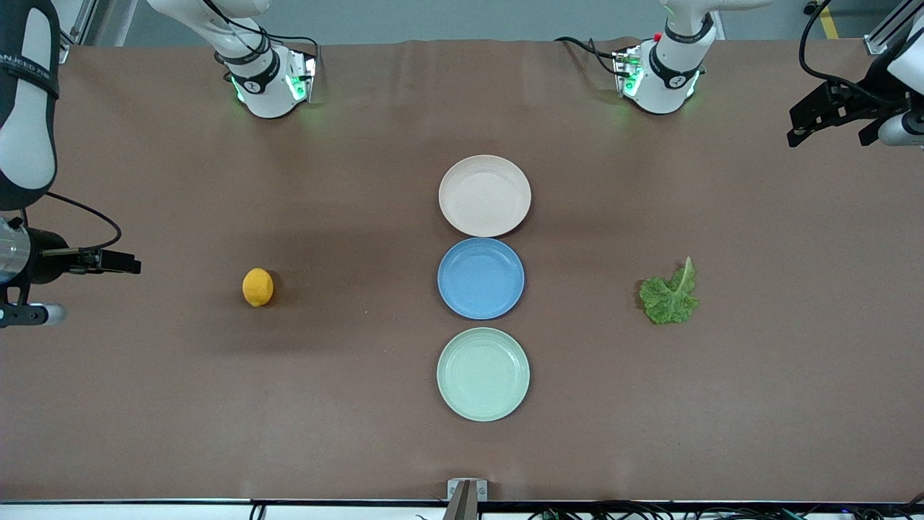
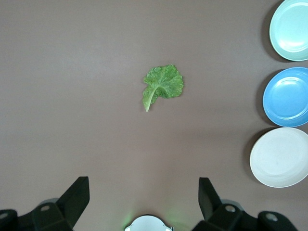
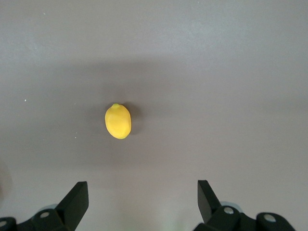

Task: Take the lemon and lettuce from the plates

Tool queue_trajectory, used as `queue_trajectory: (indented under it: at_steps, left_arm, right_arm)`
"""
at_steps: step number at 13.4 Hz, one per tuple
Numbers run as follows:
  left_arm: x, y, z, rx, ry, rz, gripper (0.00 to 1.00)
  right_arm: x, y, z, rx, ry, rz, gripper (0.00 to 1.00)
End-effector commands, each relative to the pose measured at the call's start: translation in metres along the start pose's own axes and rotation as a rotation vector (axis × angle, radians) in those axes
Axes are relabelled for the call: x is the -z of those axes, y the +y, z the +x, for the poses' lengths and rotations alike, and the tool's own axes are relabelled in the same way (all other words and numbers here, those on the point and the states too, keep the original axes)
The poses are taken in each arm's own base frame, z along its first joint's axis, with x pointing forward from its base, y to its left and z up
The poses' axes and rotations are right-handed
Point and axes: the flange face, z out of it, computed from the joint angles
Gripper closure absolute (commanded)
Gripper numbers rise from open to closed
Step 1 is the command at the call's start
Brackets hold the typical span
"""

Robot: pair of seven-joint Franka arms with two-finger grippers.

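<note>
The yellow-orange lemon (image 1: 258, 287) (image 3: 118, 121) lies on the bare brown table toward the right arm's end, not on a plate. The crinkled green lettuce (image 1: 670, 296) (image 2: 162, 84) lies on the table toward the left arm's end, also off the plates. The beige-pink plate (image 1: 484, 195) (image 2: 279, 158) and the mint plate (image 1: 483, 373) (image 2: 291, 29) stand empty in the middle. My left gripper (image 1: 801, 126) (image 2: 143, 185) hangs open over the table's left-arm end, apart from the lettuce. My right gripper (image 1: 133, 263) (image 3: 143, 188) hangs open over the right-arm end, apart from the lemon.
An empty blue plate (image 1: 481, 278) (image 2: 288, 96) sits between the two pale plates, the three in a row across the table's middle. Both arm bases (image 1: 271, 79) (image 1: 660, 72) stand at the table's edge farthest from the front camera.
</note>
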Motion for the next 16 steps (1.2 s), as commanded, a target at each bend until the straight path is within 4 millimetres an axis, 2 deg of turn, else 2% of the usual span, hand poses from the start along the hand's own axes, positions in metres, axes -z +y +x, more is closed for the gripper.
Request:
queue_trajectory:
  at_steps: [1, 5, 9, 13, 16]
  left_arm:
    - [-0.004, 0.001, -0.008, 0.013, 0.047, -0.004, 0.00]
    - [-0.009, 0.000, -0.006, 0.018, 0.053, -0.003, 0.00]
    - [-0.012, -0.002, -0.001, 0.020, 0.057, -0.003, 0.00]
    - [-0.021, 0.000, 0.010, 0.015, 0.066, -0.004, 0.00]
    - [-0.018, 0.000, 0.008, 0.016, 0.069, -0.004, 0.00]
  right_arm:
    - [0.011, -0.001, -0.034, -0.003, 0.011, 0.003, 0.00]
    - [0.024, -0.003, -0.060, -0.013, 0.025, 0.010, 0.00]
    - [0.035, 0.003, -0.088, -0.025, 0.070, 0.012, 0.00]
    - [0.055, 0.005, -0.108, -0.048, 0.086, 0.015, 0.00]
    - [0.072, 0.004, -0.126, -0.060, 0.101, 0.020, 0.00]
